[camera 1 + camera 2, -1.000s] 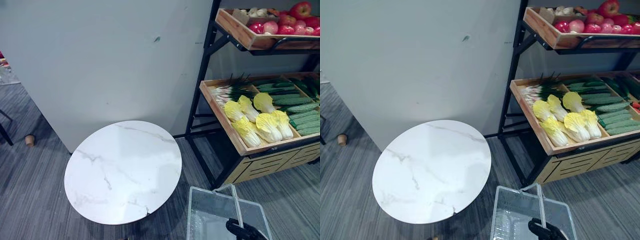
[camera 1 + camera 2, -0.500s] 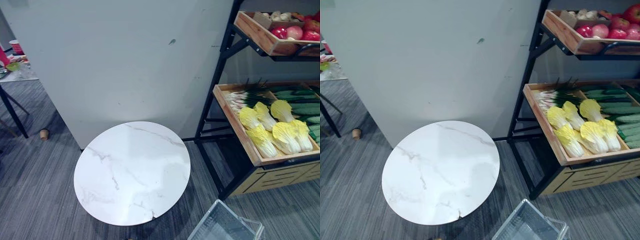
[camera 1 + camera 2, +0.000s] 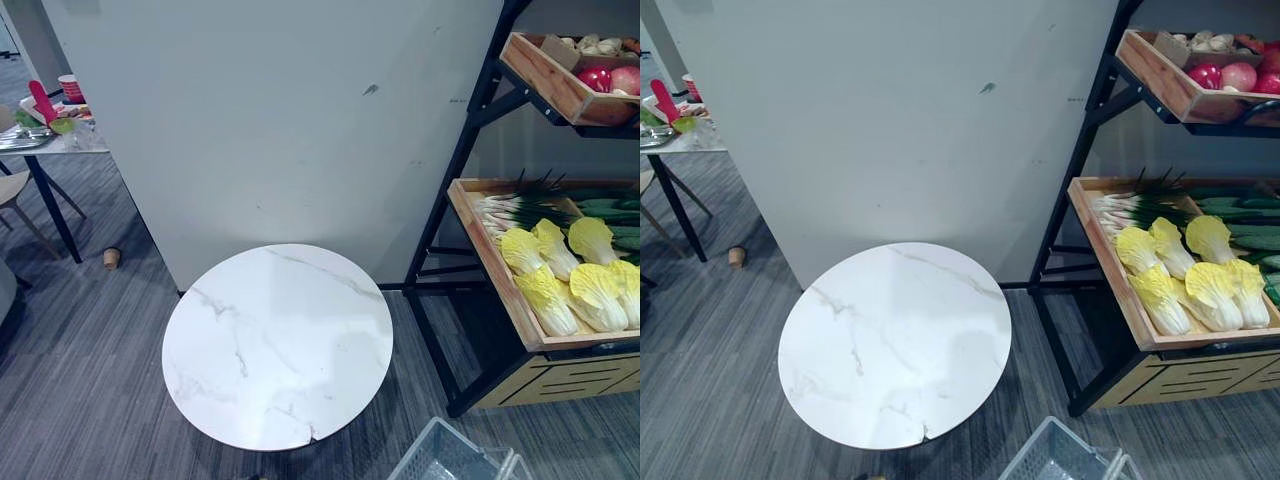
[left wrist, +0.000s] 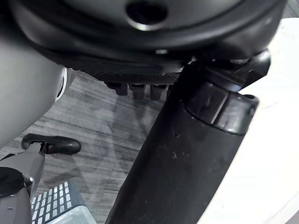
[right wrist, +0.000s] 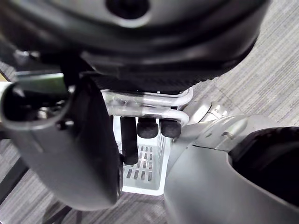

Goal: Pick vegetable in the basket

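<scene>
The right hand [image 5: 70, 140] is being kept closed around the basket handle [image 5: 149, 100], its fingers [image 5: 147, 127] being curled over the silver wire bars in the right wrist view, and the clear plastic basket [image 5: 145, 175] is being hung beneath them above the grey floor [image 5: 261, 70]. A corner of that basket is being shown at the bottom edge, right of centre, in the head views. The left hand [image 4: 187, 154] is being held just beside the white round table [image 3: 277, 345], which is being shown in the lower middle of the head views; whether this hand is wide or closed cannot be told. The vegetables are being displayed in the wooden tray [image 3: 497, 265] at the right edge of the frame, well apart from the basket: yellow cabbages [image 3: 597, 297] at the front, spring onions [image 3: 505, 210] behind them, cucumbers [image 3: 1252, 240] further right. Red apples [image 3: 1240, 76] are being displayed in the upper tray [image 3: 545, 80] at the top right
</scene>
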{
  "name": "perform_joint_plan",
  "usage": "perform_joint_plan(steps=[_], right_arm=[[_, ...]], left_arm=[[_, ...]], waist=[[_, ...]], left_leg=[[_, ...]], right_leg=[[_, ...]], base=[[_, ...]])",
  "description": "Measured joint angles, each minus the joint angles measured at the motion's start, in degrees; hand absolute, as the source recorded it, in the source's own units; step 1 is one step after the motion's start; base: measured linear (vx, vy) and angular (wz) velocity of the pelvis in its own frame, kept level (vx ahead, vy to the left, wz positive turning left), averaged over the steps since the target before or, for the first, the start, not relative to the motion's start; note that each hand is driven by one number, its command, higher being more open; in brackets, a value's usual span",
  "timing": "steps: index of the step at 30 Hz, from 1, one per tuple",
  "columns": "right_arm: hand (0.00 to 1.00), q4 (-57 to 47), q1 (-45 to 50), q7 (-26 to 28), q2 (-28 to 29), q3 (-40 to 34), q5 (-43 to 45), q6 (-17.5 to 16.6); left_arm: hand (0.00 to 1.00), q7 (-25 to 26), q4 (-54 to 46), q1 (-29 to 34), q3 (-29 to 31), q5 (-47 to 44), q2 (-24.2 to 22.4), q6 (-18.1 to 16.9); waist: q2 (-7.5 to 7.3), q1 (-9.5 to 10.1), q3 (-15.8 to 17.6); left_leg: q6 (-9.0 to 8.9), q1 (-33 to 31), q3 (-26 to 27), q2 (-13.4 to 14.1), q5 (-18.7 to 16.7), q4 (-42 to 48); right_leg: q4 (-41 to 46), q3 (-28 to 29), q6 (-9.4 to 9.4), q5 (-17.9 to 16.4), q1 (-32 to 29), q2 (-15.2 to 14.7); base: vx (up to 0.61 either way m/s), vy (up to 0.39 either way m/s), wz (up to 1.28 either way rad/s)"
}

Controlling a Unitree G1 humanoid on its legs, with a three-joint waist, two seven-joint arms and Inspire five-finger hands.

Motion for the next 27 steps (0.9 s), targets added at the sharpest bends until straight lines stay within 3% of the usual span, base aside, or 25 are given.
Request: perform_joint_plan(steps=[10,14,15,16,17,18,19,20,21,22,24,25,27], right_arm=[[0.0,0.5,0.0,0.45,-0.01,0.16,0.2,-0.01],[0.0,0.5,0.04,0.97,0.07,-0.53,0.32,-0.04],[0.0,0.43,-0.08,1.2,0.87,-1.83,0.23,-0.06],[0.0,0.39,-0.09,1.49,1.67,-2.8,-0.01,-0.04],[0.0,0.18,-0.08,1.74,1.69,-2.37,-0.05,-0.05],[0.0,-0.24,-0.06,1.98,1.56,-1.86,-0.75,-0.05],[0.0,-0.86,-0.41,2.58,0.85,-1.11,-2.73,0.09],[0.0,-0.68,-1.21,2.67,-0.65,-0.12,-4.38,0.34],[0.0,-0.81,-1.47,2.66,-1.88,1.34,-5.62,0.58],[0.0,-1.08,-1.72,2.7,-2.2,3.07,-6.34,0.89],[0.0,-1.14,-2.79,2.76,-2.29,4.9,-6.45,1.69],[0.0,-0.82,-3.66,2.79,-1.85,5.2,-6.53,1.94],[0.0,-0.91,-3.85,3.47,-0.63,5.75,-6.5,1.79]], left_arm=[[1.0,0.52,1.08,-1.87,-0.57,7.12,0.16,0.55],[1.0,0.46,0.96,-1.75,0.3,7.87,0.13,0.58],[1.0,0.52,0.65,-1.64,1.74,7.69,0.5,0.38],[1.0,0.93,-1.25,-1.5,6.11,6.74,0.26,0.01],[1.0,1.21,-2.19,-1.41,8.25,6.39,-0.18,-0.05],[1.0,1.72,-2.91,-1.0,10.09,5.04,-0.78,-0.38],[1.0,2.71,-3.52,-0.87,11.57,2.71,-2.36,-1.42],[1.0,3.12,-3.7,-0.99,11.61,1.03,-3.7,-2.07],[1.0,3.24,-3.97,-0.95,11.57,-0.64,-5.15,-2.82],[1.0,3.19,-4.68,-1.0,11.66,-1.24,-5.79,-3.02],[1.0,3.03,-5.25,-1.14,12.03,-1.27,-7.01,-3.3],[1.0,3.13,-5.62,-1.58,12.21,-1.26,-7.24,-3.41],[1.0,3.32,-5.64,-1.49,12.38,-1.47,-6.81,-3.63]], waist=[[-0.11,-0.49,-0.03],[-0.41,-0.77,-0.02],[-1.32,-0.55,0.48],[-2.43,-0.52,0.5],[-2.31,-0.4,0.6],[-1.78,-0.12,0.85],[-0.71,0.89,1.41],[0.83,1.86,1.69],[1.82,2.65,1.82],[1.82,2.95,1.87],[2.06,3.64,1.93],[2.03,4.83,2.21],[0.38,4.92,1.94]], left_leg=[[-0.99,1.38,3.16,1.29,-0.81,0.03],[-2.28,1.91,6.04,3.12,-1.86,1.85],[-2.41,0.79,5.99,4.06,-3.74,7.5],[1.37,-3.05,2.85,5.82,-6.56,20.09],[3.03,-5.21,0.28,6.8,-7.6,26.31],[3.2,-7.5,-2.84,7.89,-7.7,33.36],[1.63,-11.44,-8.86,8.44,-9.9,43.28],[1.4,-11.78,-11.19,7.35,-14.08,45.5],[3.5,-11.33,-11.93,5.25,-17.53,43.74],[4.85,-11.08,-12.71,2.41,-19.63,39.0],[4.98,-9.85,-15.47,-0.59,-20.06,29.34],[2.77,-7.69,-15.28,-1.56,-17.59,26.08],[3.16,-5.54,-12.52,-2.33,-16.64,22.81]], right_leg=[[0.45,2.93,-0.35,-0.14,-0.58,1.33],[5.24,6.16,-1.75,-2.24,-3.81,3.33],[7.57,8.14,-2.22,-3.4,-4.78,3.9],[9.9,11.32,-2.78,-3.95,-5.36,4.43],[10.54,12.7,-2.98,-4.01,-5.36,5.2],[11.48,14.54,-3.23,-4.08,-5.38,6.29],[12.8,18.71,-4.01,-4.42,-5.31,8.3],[13.43,22.38,-4.56,-4.72,-5.29,9.29],[13.52,25.96,-4.57,-4.73,-5.09,10.27],[13.08,28.59,-4.63,-4.75,-4.55,10.44],[12.18,30.25,-4.62,-4.77,-4.53,10.63],[12.16,30.07,-4.41,-4.77,-4.7,10.0],[12.2,26.13,-2.45,-3.5,-4.53,8.01]], base=[[0.0,-0.006,-0.14],[0.03,-0.052,-0.49],[0.07,-0.138,-0.97],[0.09,-0.17,-1.13],[0.08,-0.166,-1.17],[0.04,-0.047,-1.41],[0.06,0.082,-1.8],[0.07,0.216,-2.22],[0.06,0.303,-1.95],[0.02,0.252,-1.5],[0.01,0.243,-1.29],[0.04,0.27,-1.3],[0.09,0.173,-0.73]])
